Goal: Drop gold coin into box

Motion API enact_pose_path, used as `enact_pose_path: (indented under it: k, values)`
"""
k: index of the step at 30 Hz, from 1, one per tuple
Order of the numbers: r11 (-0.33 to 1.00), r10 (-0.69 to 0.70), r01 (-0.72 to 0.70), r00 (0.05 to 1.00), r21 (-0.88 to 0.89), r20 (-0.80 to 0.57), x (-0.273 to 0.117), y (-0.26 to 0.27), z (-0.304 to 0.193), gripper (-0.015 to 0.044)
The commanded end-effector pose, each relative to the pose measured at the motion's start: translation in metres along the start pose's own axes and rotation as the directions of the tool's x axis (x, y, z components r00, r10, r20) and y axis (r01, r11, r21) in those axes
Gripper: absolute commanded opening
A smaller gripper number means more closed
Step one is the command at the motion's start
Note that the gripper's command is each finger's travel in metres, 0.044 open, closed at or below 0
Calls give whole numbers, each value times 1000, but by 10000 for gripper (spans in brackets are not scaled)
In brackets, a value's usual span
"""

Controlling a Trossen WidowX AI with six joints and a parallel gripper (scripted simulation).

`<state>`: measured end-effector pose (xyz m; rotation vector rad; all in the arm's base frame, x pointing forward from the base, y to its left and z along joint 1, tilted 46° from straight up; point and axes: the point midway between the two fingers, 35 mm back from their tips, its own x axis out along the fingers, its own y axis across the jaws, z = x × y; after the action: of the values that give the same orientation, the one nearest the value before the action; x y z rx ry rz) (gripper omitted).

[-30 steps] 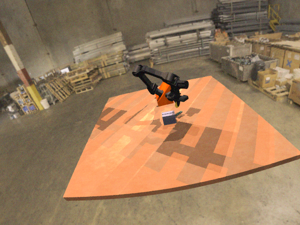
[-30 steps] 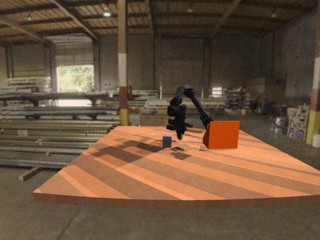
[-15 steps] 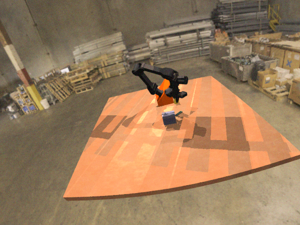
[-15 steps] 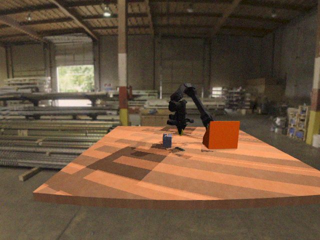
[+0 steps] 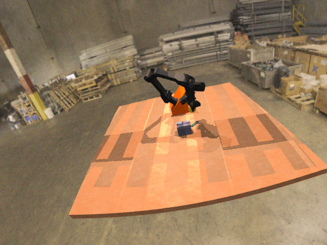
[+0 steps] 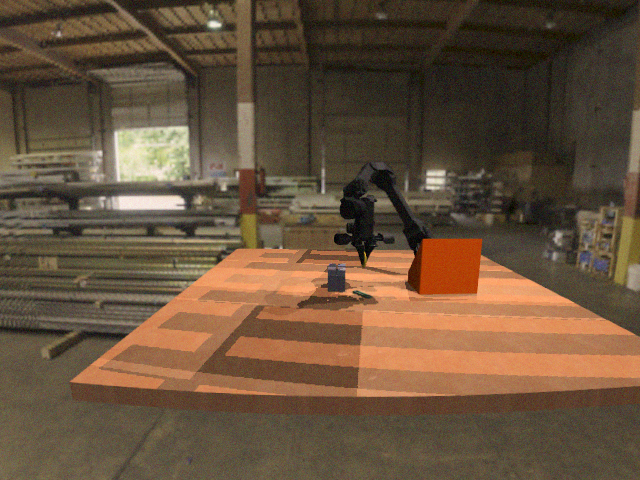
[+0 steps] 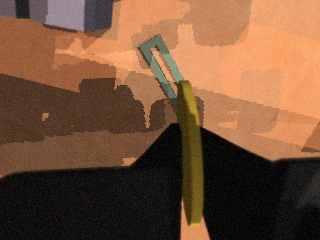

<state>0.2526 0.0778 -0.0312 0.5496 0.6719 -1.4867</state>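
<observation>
Above and beyond the green holder (image 5: 194, 123) (image 6: 361, 294) (image 7: 164, 70), we have the hand (image 5: 193, 105) (image 6: 364, 254) (image 7: 181, 131) clamped on the gold coin (image 5: 192, 109) (image 6: 364, 259) (image 7: 191, 155), edge-on, presumably to suit the slot. The grey box (image 5: 184, 129) (image 6: 336, 279) (image 7: 65, 12) stands beside the holder, slot up, awaiting the drop. We can read no brands or labels on these.

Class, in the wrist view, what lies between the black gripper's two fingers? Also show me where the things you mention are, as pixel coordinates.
The thin gold coin (image 6: 364, 258) (image 7: 190, 150) lies there, edge-on, clamped by the black gripper (image 5: 194, 106) (image 6: 364, 262) (image 7: 181, 131); the wrist view shows this.
</observation>
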Motion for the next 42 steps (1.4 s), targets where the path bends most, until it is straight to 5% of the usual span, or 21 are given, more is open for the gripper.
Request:
enact_pose_path:
  k: [1, 42]
  values:
    - [989, -4, 5, 1000, 146, -4, 0, -1, -1, 0]
    - [975, -2, 4, 1000, 223, -11, -2, 43, 52, 0]
